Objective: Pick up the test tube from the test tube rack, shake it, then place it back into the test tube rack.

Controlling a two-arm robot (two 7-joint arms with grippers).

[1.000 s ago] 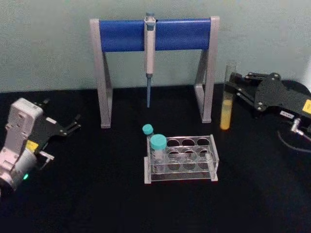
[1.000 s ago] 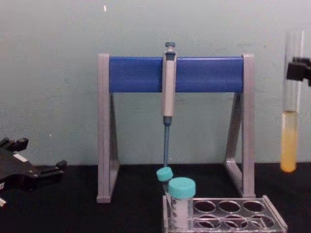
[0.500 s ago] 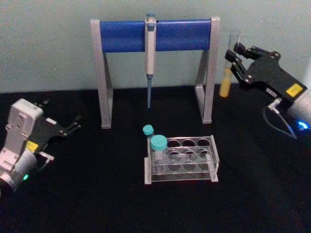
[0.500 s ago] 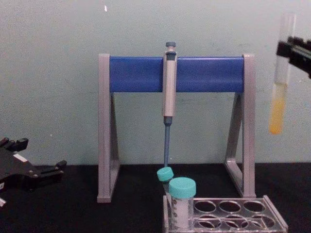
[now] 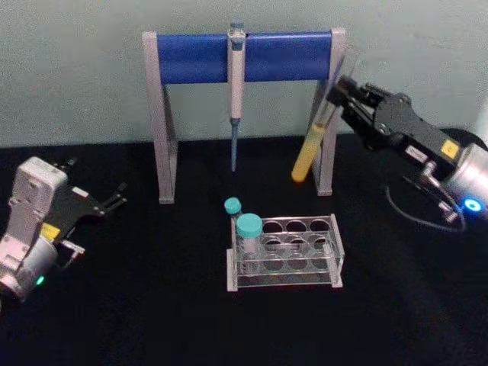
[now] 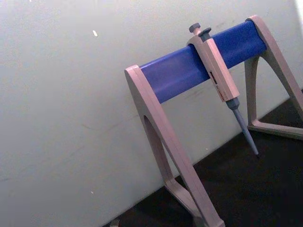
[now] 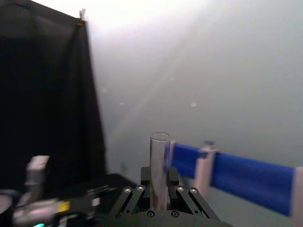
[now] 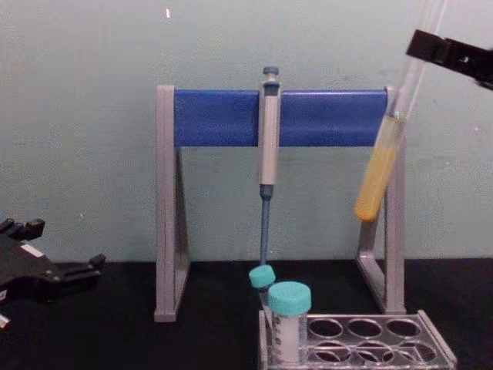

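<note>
Over the black table [image 5: 152,305], the right gripper [image 5: 340,85], clamped on the tilted test tube [image 5: 311,146], should shake gently lest liquid spill; the left gripper [image 5: 118,197] rests open.

Head camera looks down, chest camera level across the rack [image 5: 290,276]; all four views share the stand [image 5: 191,57].

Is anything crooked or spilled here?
The test tube leans sideways in the right claw, up in the air near the pipette stand's right leg. Its yellow liquid is inside; no spill shows. The left claw sits parked at left.
</note>
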